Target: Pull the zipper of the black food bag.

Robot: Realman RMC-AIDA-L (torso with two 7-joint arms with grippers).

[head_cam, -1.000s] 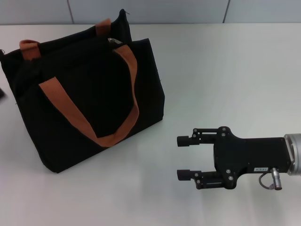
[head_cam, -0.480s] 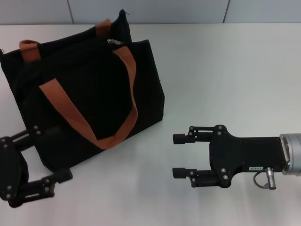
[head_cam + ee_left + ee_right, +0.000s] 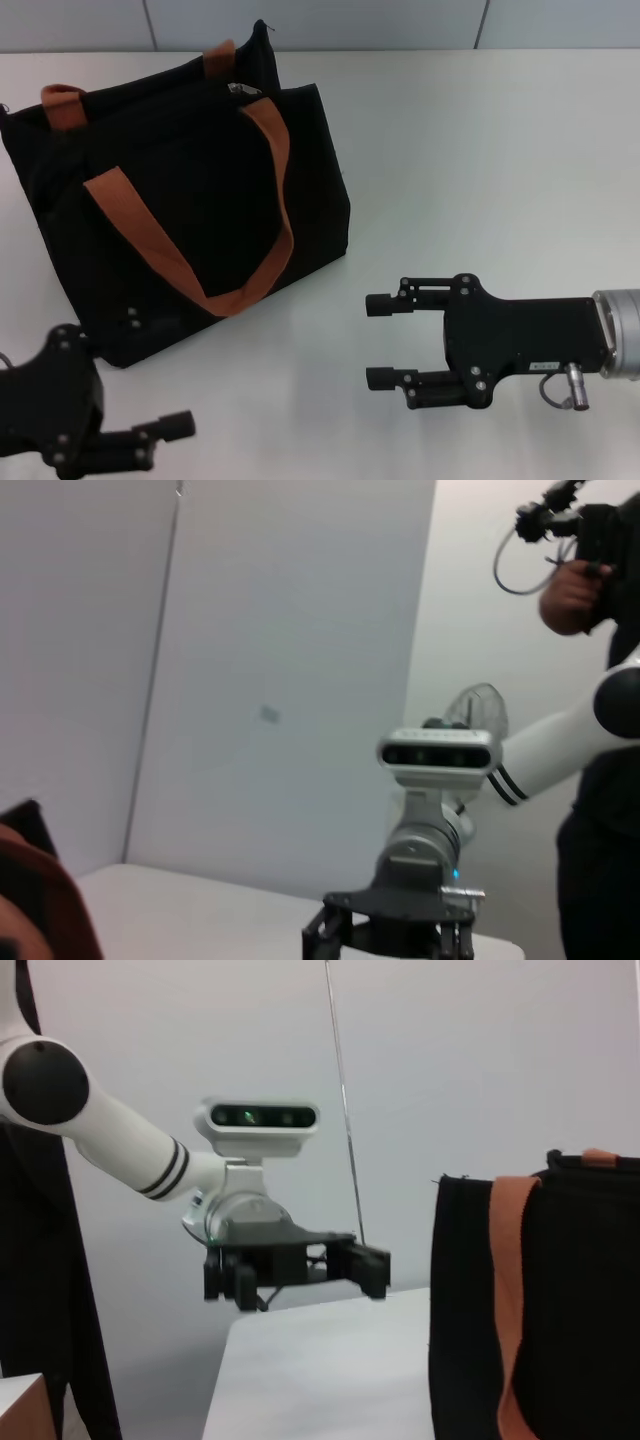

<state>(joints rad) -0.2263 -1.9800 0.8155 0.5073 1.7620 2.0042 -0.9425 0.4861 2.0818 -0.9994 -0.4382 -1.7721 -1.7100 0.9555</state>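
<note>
The black food bag (image 3: 180, 210) stands far left on the table (image 3: 500, 150); its zipper (image 3: 238, 89) lies at the top rim. Left gripper (image 3: 150, 440) and right gripper (image 3: 383, 342) hover near, jaws open, clear of the bag.

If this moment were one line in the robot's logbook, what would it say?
left tool: open, near bag's front corner | right tool: open, right of bag | black food bag: upright, untouched | zipper: not gripped

You won't find any text you can read here. The only marking is a small white label (image 3: 545, 367) on the right gripper (image 3: 384, 341) body, and its print is too small to make out.
</note>
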